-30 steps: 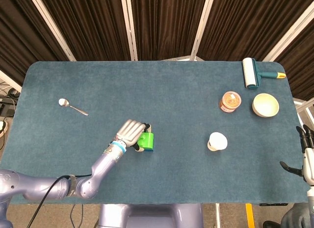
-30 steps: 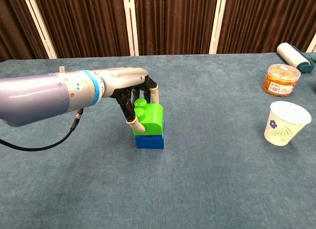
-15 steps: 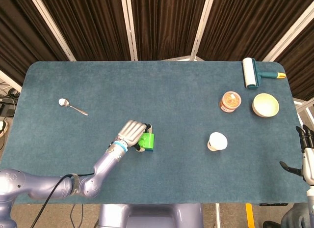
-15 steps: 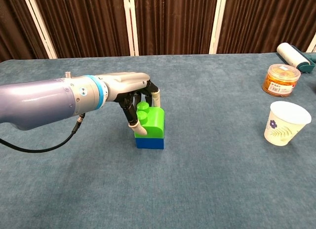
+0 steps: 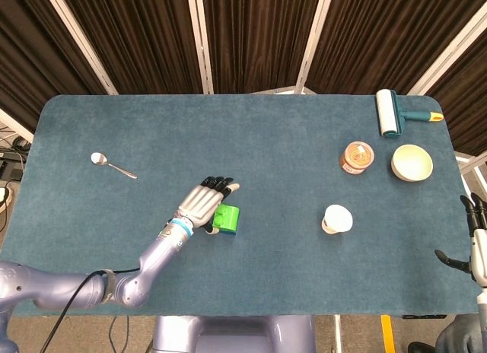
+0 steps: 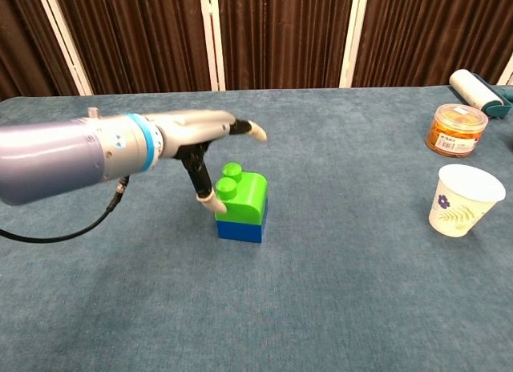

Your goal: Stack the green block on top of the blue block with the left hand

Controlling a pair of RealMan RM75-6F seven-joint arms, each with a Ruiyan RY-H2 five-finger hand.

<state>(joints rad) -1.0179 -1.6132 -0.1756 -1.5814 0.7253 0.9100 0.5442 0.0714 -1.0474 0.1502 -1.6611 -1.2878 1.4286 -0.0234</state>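
The green block (image 6: 241, 195) (image 5: 227, 218) sits on top of the blue block (image 6: 239, 231), which the head view hides beneath it. My left hand (image 6: 207, 139) (image 5: 202, 205) hovers just left of and above the stack, fingers spread and straightened, holding nothing. Its thumb hangs down close beside the green block's left side; I cannot tell if it touches. My right hand (image 5: 477, 243) shows only at the right edge of the head view, off the table, fingers spread and empty.
A paper cup (image 6: 461, 200) (image 5: 336, 219) stands right of the stack. Farther right are an orange-lidded jar (image 6: 456, 129) (image 5: 356, 157), a cream bowl (image 5: 412, 162) and a lint roller (image 5: 389, 112). A spoon (image 5: 112, 166) lies at the far left.
My left hand has let go of the green block: its fingers opened and lifted off to the upper left. The green block stays seated on the blue one.
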